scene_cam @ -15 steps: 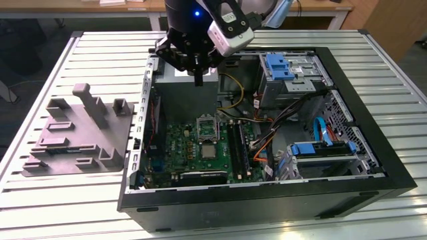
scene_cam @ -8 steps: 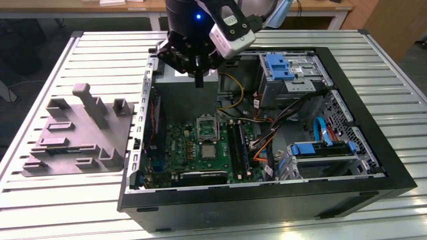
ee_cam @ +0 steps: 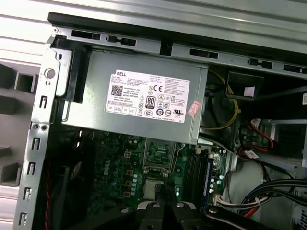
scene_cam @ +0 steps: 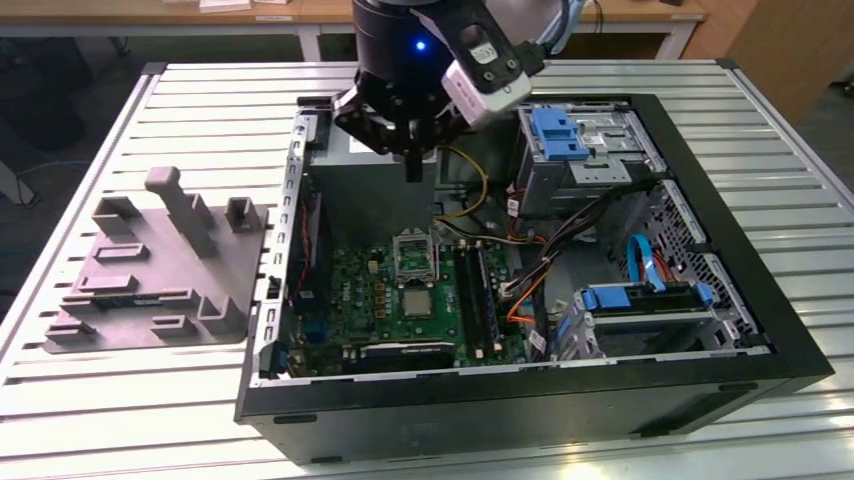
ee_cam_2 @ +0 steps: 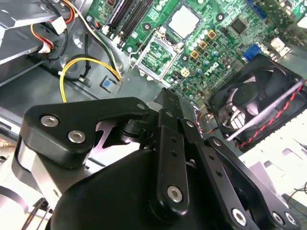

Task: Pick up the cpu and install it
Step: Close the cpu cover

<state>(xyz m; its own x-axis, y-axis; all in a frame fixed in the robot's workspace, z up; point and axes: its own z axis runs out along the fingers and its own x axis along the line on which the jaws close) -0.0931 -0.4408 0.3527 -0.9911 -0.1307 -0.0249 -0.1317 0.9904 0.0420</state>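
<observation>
The cpu [scene_cam: 418, 300] is a small pale silver square lying flat on the green motherboard [scene_cam: 360, 300], just in front of the open socket frame [scene_cam: 414, 250]. In the second wrist view the cpu [ee_cam_2: 183, 21] sits beyond the socket frame [ee_cam_2: 158, 52]. In the first wrist view the cpu [ee_cam: 149, 188] is partly covered by my fingertips. My gripper [scene_cam: 414, 168] hangs above the case's back end, over the power supply edge, well above the board. Its black fingers [ee_cam_2: 168, 108] are pressed together with nothing between them.
A big grey power supply [ee_cam: 144, 100] with a white label fills the case's rear. A black fan [ee_cam_2: 259, 96], yellow cables [ee_cam_2: 72, 67], drive cages with blue latches [scene_cam: 561, 135] and memory slots [scene_cam: 470, 285] crowd the board. A grey fixture [scene_cam: 160, 265] stands on the table at the exterior view's left.
</observation>
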